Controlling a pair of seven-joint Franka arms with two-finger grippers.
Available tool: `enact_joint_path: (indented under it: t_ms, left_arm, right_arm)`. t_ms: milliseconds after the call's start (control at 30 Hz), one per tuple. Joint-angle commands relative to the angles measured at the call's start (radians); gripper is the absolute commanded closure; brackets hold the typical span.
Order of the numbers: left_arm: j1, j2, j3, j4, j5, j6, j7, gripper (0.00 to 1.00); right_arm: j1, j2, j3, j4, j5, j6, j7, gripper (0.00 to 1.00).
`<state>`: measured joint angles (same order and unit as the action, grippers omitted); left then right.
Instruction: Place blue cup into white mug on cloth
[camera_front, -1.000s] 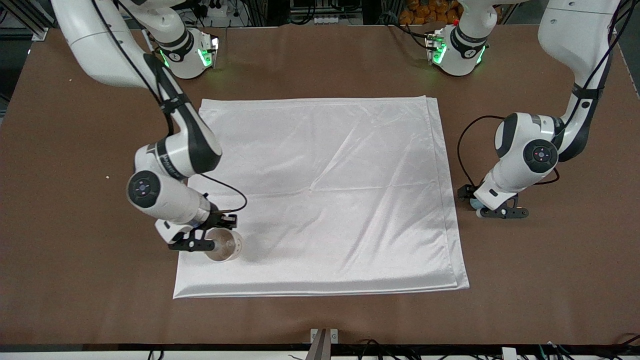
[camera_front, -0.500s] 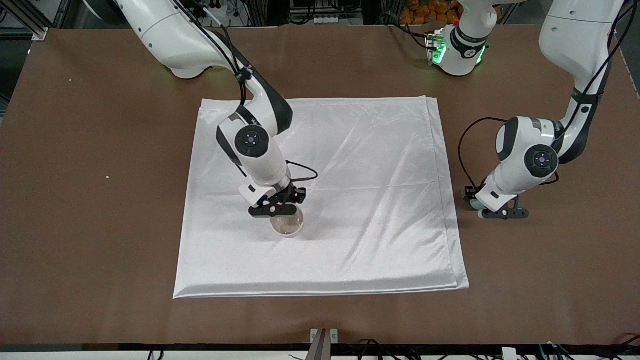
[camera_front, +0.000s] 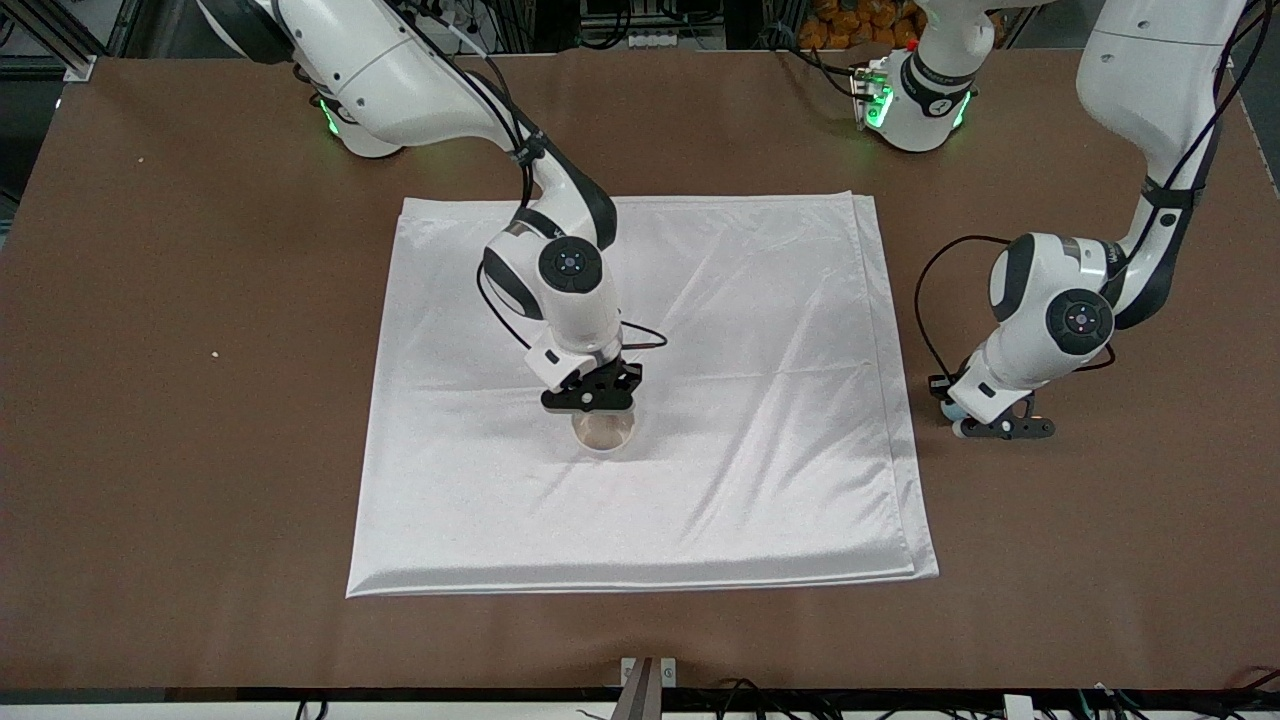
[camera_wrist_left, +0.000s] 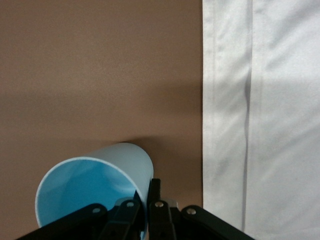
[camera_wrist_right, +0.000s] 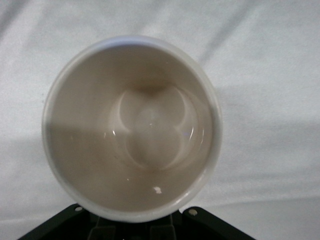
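Cloth (camera_front: 700, 330), white and creased, fills the middle of the front frame on the brown table (camera_front: 180, 400). At the frame's centre the right gripper (camera_front: 592, 400) is clamped on the rim of the white mug (camera_front: 603, 431), which is held upright just above the cloth, its pale inside filling the right wrist frame (camera_wrist_right: 132, 130). At middle right, on bare table just beside the cloth's folded edge, the left gripper (camera_front: 1000, 428) pinches the wall of the blue cup (camera_wrist_left: 95, 187), seen at the lower left of the left wrist frame.
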<state>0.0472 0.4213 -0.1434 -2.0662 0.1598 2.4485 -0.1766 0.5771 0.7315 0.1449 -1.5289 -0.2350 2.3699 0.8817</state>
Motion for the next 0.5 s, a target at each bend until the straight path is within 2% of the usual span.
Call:
enact_joint_path:
  t_ms: [0,267,300,367,400,433,467]
  left_arm:
    - [-0.001,-0.010,-0.005,0.009,0.018,0.000,-0.017,1.00]
    - [-0.001,-0.056,-0.007,0.028,0.023,-0.006,-0.003,1.00]
    - [-0.001,-0.064,-0.008,0.028,0.023,-0.008,-0.001,1.00]
    - [0.000,-0.075,-0.015,0.031,0.026,-0.008,0.005,1.00]
    - [0.000,-0.082,-0.018,0.034,0.026,-0.008,0.008,1.00]
    - [0.000,-0.088,-0.021,0.040,0.026,-0.009,0.009,1.00]
    - [0.000,-0.091,-0.025,0.043,0.027,-0.011,0.008,1.00]
  right_arm:
    - [0.023,0.045,-0.011,0.013,-0.069,0.037,0.072,1.00]
    - [0.033,0.049,-0.008,0.013,-0.096,0.034,0.120,1.00]
    - [0.033,0.049,-0.008,0.013,-0.096,0.034,0.120,0.91]
    - [0.033,0.049,-0.007,0.015,-0.093,0.032,0.120,0.45]
    - [0.033,0.049,-0.007,0.015,-0.089,0.032,0.128,0.15]
    - [0.033,0.049,-0.007,0.015,-0.087,0.032,0.146,0.00]
    - [0.033,0.049,-0.007,0.015,-0.087,0.031,0.161,0.00]
